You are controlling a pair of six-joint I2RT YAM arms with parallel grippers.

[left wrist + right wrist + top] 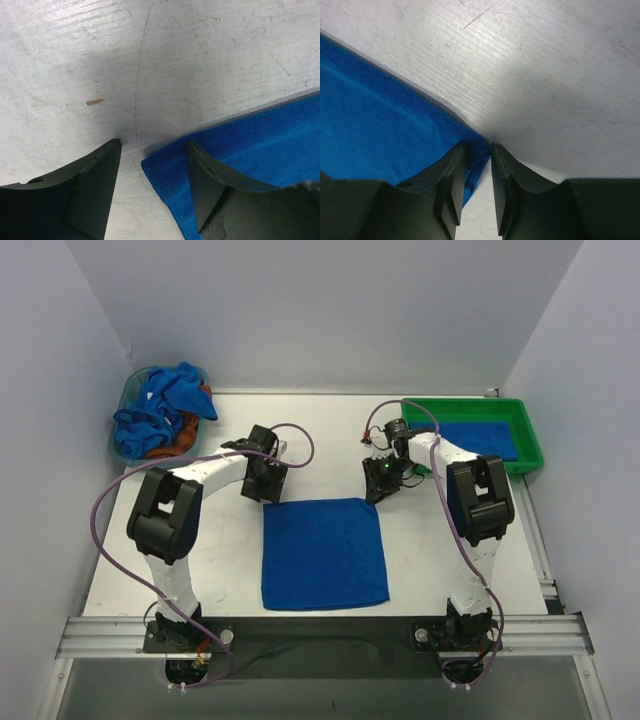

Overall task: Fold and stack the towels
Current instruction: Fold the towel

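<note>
At the far corners of the flat towel (325, 553), in the middle of the surface (230, 560), I have both hands down to start the first fold. My left hand (153, 145) stands apart over its corner. My right hand (478, 147) is nearly together around its corner; I cannot tell if it pinches yet. Next I think both must pinch, lift, and pull toward the towel's near edge. I see bare surface beside the towel on both sides.

A robot lab cell: a scuffed white desk (420, 550) boxed in by plain white walls (320, 310), with a cabled left arm (165, 515) and a right arm (480, 500) bolted to an aluminium rail (540, 632).
</note>
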